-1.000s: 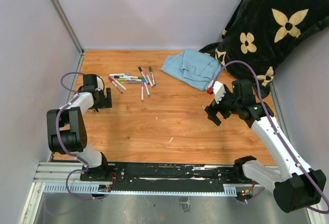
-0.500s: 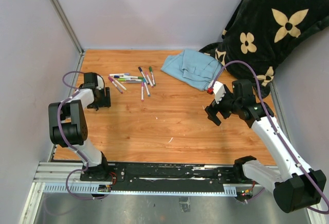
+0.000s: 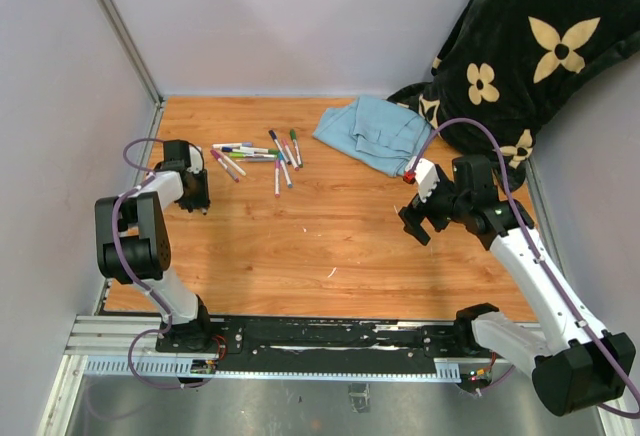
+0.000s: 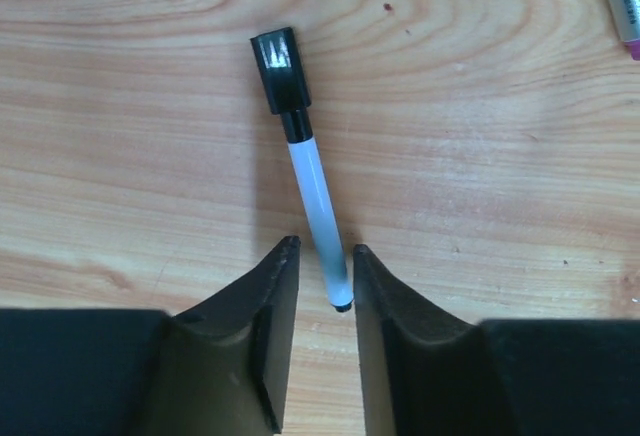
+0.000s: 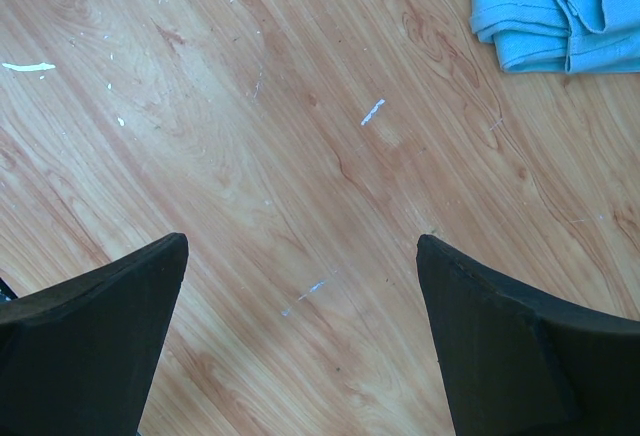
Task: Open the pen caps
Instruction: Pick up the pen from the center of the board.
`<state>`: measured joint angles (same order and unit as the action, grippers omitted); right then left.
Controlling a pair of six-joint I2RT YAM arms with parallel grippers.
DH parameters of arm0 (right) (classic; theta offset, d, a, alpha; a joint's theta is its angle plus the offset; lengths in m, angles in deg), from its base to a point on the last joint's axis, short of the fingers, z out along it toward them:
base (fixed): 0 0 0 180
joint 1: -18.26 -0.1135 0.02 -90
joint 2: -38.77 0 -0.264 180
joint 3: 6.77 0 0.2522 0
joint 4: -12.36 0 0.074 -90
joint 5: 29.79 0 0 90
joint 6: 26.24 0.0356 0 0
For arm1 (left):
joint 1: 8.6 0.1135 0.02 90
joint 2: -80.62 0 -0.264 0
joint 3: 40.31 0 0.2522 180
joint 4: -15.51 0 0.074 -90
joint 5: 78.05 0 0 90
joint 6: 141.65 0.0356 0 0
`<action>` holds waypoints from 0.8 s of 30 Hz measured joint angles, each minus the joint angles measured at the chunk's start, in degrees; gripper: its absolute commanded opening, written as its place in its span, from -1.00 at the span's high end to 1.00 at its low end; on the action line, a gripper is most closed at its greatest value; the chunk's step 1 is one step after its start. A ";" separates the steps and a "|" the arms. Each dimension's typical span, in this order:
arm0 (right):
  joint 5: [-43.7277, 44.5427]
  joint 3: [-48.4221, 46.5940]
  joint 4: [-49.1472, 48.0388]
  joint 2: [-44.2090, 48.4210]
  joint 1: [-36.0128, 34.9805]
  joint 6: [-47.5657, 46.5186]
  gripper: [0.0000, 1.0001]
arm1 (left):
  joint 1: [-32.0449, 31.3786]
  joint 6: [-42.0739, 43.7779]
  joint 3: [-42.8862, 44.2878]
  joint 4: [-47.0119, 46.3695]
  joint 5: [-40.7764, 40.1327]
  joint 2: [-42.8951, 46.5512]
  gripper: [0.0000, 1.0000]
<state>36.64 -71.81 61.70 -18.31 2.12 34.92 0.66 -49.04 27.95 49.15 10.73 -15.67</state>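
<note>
A white-barrelled pen (image 4: pixel 315 196) with a black pen cap (image 4: pixel 278 69) lies on the wooden table in the left wrist view. My left gripper (image 4: pixel 320 251) (image 3: pixel 197 196) stands at the table's left side. Its jaws are narrowly open either side of the pen's tail end, with a thin gap showing on the left. Several more capped pens (image 3: pixel 255 156) lie scattered at the back left; their caps are purple, blue, green and pink. My right gripper (image 3: pixel 415 224) (image 5: pixel 302 246) hovers wide open over bare wood at the right, with nothing between its fingers.
A folded blue cloth (image 3: pixel 375 131) (image 5: pixel 560 6) lies at the back right. Behind it is a black blanket with beige flowers (image 3: pixel 530 46). Another pen's end (image 4: pixel 625 1) shows at the left wrist view's top right corner. Grey walls close in the table's left and back.
My left gripper's jaws have narrowed from wide open to just either side of the pen's tail, and the gripper has edged slightly towards the back. The right arm has not moved.
</note>
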 measured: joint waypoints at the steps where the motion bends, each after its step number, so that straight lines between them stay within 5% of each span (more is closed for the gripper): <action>1: -0.02 0.00 0.04 0.07 0.00 0.00 -0.97 | 0.00 -0.04 0.07 0.00 0.15 -0.13 0.53; 9: -0.50 0.00 0.31 0.26 -0.55 -0.02 -0.97 | 0.00 -0.15 0.81 0.17 0.92 -0.76 0.98; 17: -2.71 0.00 0.39 1.05 -0.57 0.02 -0.97 | -0.11 -3.80 -1.09 1.16 6.54 1.57 0.99; 24: -8.79 0.00 1.38 1.92 -0.57 0.55 -0.97 | -0.68 -12.26 -10.40 -1.97 16.35 13.94 0.99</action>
<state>27.85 -71.81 63.07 -16.39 1.55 35.46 -0.02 -61.30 17.55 47.18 27.08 -1.72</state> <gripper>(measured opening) 0.984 0.129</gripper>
